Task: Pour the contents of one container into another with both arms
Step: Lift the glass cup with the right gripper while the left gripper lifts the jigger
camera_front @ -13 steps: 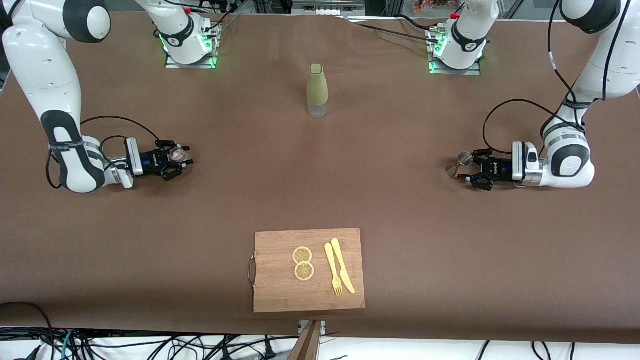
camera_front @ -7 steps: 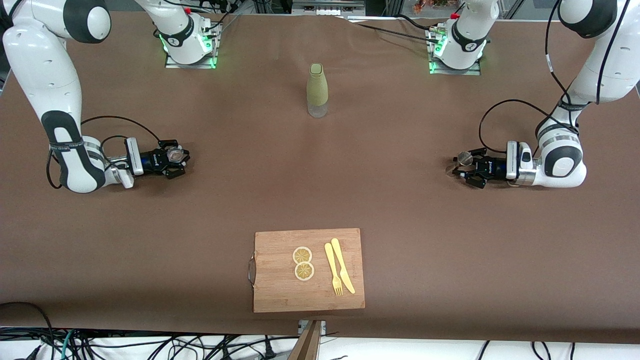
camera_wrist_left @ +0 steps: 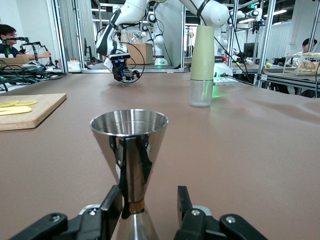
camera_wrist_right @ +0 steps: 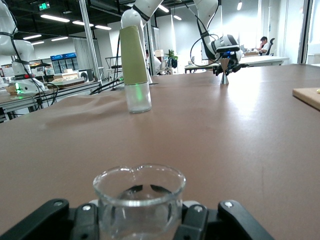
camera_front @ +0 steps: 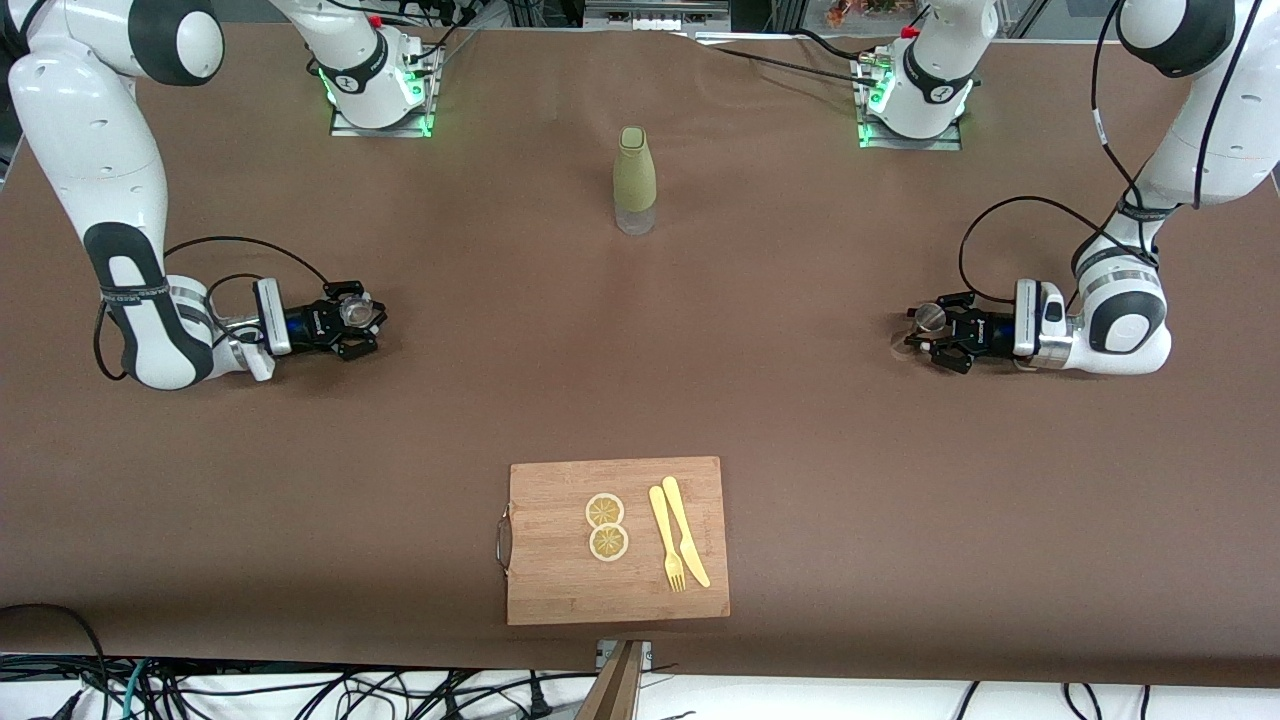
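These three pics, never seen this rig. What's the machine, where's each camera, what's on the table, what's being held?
Two white robot arms are bolted along one edge of a brown table. The wide picture comes from a high camera facing them; the other two come from cameras on each arm's wrist, looking out past the fingers.

The right gripper is shut on a small clear glass tumbler standing on the table. The left gripper has its fingers on either side of a silver jigger at its narrow waist; a gap shows on one side, so it is not clamped.

Between the bases stands an olive-green bottle. Nearest the high camera lies a wooden cutting board with two lemon slices, a yellow fork and a knife.
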Robot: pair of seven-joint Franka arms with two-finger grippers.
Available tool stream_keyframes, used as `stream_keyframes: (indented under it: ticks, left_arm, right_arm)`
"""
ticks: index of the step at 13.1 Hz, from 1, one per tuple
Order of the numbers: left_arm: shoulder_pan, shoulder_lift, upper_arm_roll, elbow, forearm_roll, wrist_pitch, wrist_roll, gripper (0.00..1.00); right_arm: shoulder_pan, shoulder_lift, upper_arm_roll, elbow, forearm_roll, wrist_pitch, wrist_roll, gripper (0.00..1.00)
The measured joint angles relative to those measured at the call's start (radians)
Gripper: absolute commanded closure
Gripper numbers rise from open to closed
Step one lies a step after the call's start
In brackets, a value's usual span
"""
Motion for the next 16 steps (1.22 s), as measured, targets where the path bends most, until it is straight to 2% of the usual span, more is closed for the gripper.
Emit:
stream_keyframes:
  ticks: [3,7,10,12,13,15,16]
  left_arm:
    - [0.001,0.0,0.001,0.0,0.0,-0.006,0.0,0.49]
    - [0.001,0.0,0.001,0.0,0.0,-0.007,0.002,0.57]
    - [0.001,0.0,0.007,0.0,0.0,-0.007,0.004,0.65]
    - [0.001,0.0,0.011,0.0,0.0,-0.007,0.005,0.77]
    - [0.001,0.0,0.012,0.0,0.0,-0.007,0.005,0.79]
    - [0.002,0.0,0.012,0.001,-0.001,-0.011,0.005,1.0]
    - [0.002,0.0,0.012,0.001,-0.001,-0.012,0.005,1.0]
  right_arm:
    - [0.008,-0.004,0.029,0.006,0.058,-0.002,0.028,0.96]
    - [0.014,-0.018,0.078,0.05,0.117,0.001,0.155,0.96]
    - [0.041,-0.025,0.083,0.101,0.15,0.013,0.247,0.96]
    - [0.063,-0.027,0.085,0.14,0.171,0.017,0.323,0.96]
    - [0.073,-0.027,0.087,0.16,0.178,0.021,0.362,0.96]
    - [0.087,-0.028,0.091,0.197,0.205,0.033,0.426,0.96]
    - [0.092,-0.029,0.092,0.212,0.21,0.038,0.452,0.96]
